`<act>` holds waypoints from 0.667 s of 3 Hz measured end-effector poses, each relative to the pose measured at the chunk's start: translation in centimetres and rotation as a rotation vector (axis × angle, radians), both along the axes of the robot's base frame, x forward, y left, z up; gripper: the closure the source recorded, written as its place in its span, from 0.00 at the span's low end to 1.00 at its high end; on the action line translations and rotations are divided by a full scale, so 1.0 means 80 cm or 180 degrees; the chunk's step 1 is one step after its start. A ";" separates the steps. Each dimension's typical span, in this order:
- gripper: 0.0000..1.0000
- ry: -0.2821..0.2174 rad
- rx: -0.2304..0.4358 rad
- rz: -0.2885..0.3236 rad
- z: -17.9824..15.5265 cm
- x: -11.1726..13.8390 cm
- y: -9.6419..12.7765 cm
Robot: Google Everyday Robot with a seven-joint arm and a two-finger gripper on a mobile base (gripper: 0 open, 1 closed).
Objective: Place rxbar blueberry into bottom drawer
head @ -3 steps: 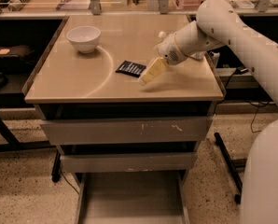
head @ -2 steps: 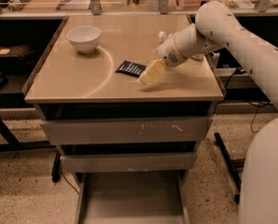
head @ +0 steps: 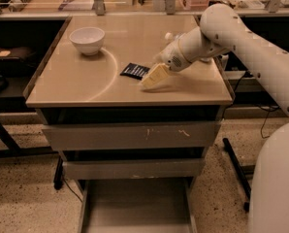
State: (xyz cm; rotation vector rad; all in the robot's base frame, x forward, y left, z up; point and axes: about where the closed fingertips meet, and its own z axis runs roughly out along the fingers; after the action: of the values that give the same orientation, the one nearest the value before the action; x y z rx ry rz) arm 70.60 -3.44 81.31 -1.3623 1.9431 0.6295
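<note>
The rxbar blueberry [head: 135, 71] is a small flat dark wrapper lying on the tan table top [head: 86, 81], near its middle. My gripper [head: 152, 78] hangs low over the table just right of the bar, its pale fingers pointing down and left toward the bar's right edge. The bar lies flat and is not lifted. The bottom drawer [head: 137, 203] is pulled out under the table, showing a plain grey floor with nothing in it.
A white bowl [head: 87, 40] stands at the table's back left. A clear bottle [head: 171, 36] lies behind my arm. Two closed grey drawer fronts [head: 130, 136] sit above the open one. Shelves with clutter run along the back.
The gripper has shifted slightly toward the bar; the bar and bowl have not moved.
</note>
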 end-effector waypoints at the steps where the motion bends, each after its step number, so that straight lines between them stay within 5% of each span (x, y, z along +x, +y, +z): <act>1: 0.43 0.0000 0.0000 0.0000 0.000 0.000 0.000; 2: 0.66 0.0000 0.0000 0.0000 0.000 0.000 0.000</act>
State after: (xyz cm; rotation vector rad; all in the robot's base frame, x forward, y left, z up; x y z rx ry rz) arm 70.60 -3.43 81.30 -1.3624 1.9431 0.6296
